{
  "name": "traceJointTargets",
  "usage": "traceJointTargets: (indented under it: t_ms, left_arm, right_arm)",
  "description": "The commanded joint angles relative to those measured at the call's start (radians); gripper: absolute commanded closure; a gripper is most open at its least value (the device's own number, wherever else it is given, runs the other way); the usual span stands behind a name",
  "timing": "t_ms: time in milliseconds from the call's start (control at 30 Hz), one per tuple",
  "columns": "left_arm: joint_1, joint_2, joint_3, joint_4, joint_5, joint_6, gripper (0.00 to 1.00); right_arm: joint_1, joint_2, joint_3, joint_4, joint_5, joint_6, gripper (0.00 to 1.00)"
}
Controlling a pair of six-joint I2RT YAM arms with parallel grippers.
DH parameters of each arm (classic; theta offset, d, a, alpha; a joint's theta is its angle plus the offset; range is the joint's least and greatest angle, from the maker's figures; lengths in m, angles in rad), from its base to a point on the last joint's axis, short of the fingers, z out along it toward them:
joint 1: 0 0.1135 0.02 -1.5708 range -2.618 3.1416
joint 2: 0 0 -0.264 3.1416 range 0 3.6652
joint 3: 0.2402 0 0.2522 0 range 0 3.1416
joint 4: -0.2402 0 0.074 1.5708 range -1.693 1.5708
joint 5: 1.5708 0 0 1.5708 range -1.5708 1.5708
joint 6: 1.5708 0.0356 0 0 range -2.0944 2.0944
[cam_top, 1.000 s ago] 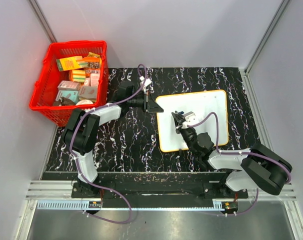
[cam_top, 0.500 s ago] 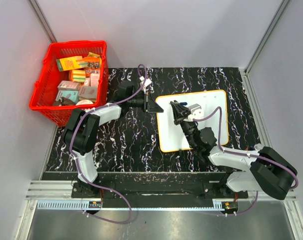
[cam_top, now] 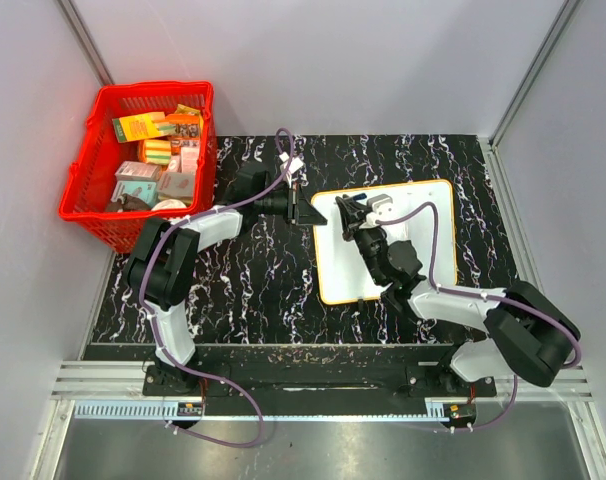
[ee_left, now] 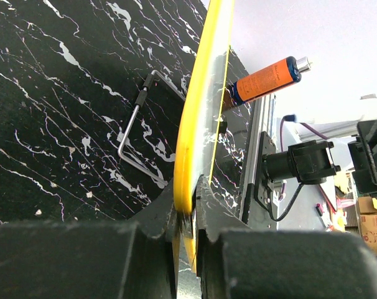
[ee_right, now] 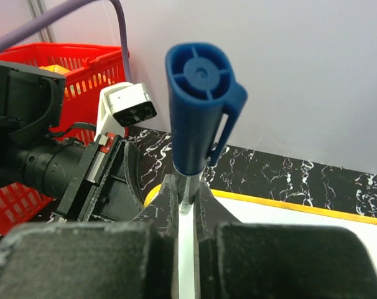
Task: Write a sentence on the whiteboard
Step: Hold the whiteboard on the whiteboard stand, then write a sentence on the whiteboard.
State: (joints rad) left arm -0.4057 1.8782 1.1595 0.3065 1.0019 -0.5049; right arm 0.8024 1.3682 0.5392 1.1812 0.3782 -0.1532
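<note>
Blue-capped marker [ee_right: 198, 106] stands in the right gripper [ee_right: 187, 205], which is clamped tight on its barrel over the left half of the whiteboard [cam_top: 335, 265]. The whiteboard is propped up on the black marbled table [cam_top: 253, 290]. At the whiteboard's left edge, the left gripper [ee_left: 185, 215] pinches the orange-yellow rim. Beyond the whiteboard's far-left corner, well apart, sits a red basket [cam_top: 155, 88].

No words, numbers or brands can be read anywhere. Printing on the boxes [cam_top: 153, 150] in the red basket [cam_top: 91, 215] is too small, and the whiteboard [cam_top: 438, 212] shows no legible writing.
</note>
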Motion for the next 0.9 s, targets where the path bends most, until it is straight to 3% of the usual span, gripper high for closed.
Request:
traceJointTargets:
  t_ms: [0,867]
  left_arm:
    - [-0.018,0.016,0.011,-0.046,-0.117,0.186,1.0]
    - [-0.027,0.033,0.04,-0.073,-0.103,0.204,1.0]
  right_arm:
    - [-0.023,0.023,0.028,0.003,-0.038,0.05,1.0]
    - [-0.032,0.112,-0.056,0.08,-0.005,0.09,1.0]
